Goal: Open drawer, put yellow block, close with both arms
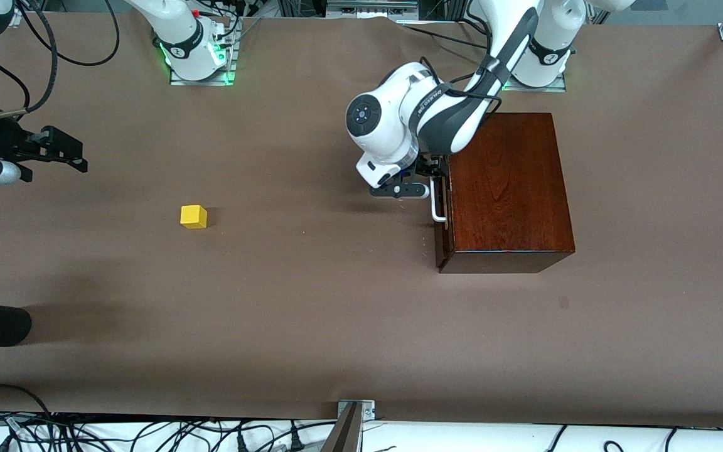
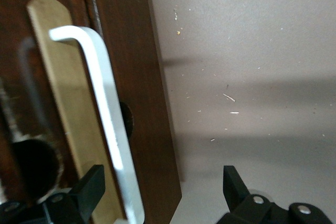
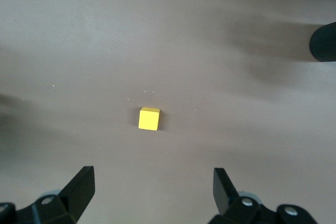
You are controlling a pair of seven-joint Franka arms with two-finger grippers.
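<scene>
Drawer (image 1: pixel 442 199): seen set in the reddish-brown wooden box (image 1: pixel 506 182), at the left arm's end of the table (image 1: pixel 311 314); its front is turned toward the right arm's end, and it appears pushed in or nearly so.
Handle (image 1: pixel 438 204): a white U-shaped bar whose long axis is laid along the drawer front, running from farther to nearer the front camera.
Left pincer (image 1: pixel 427 182): placed at the handle, fingers spread; in the left wrist view one finger (image 2: pixel 89 190) is seen on each side of the bar (image 2: pixel 113 129), and no clamping is shown.
Yellow block (image 1: pixel 193 216): rested on the table toward the right arm's end, well apart from the box, a little nearer the front camera than the handle (a cube, so no long axis is given).
Right pincer (image 1: pixel 63 150): held above the table near its edge, fingers wide apart, nothing between them.
Views: the block (image 3: pixel 148 118) is shown between spread fingertips (image 3: pixel 81 187) only by the right wrist view; a pale strip under the bar is shown only by the left wrist view.
</scene>
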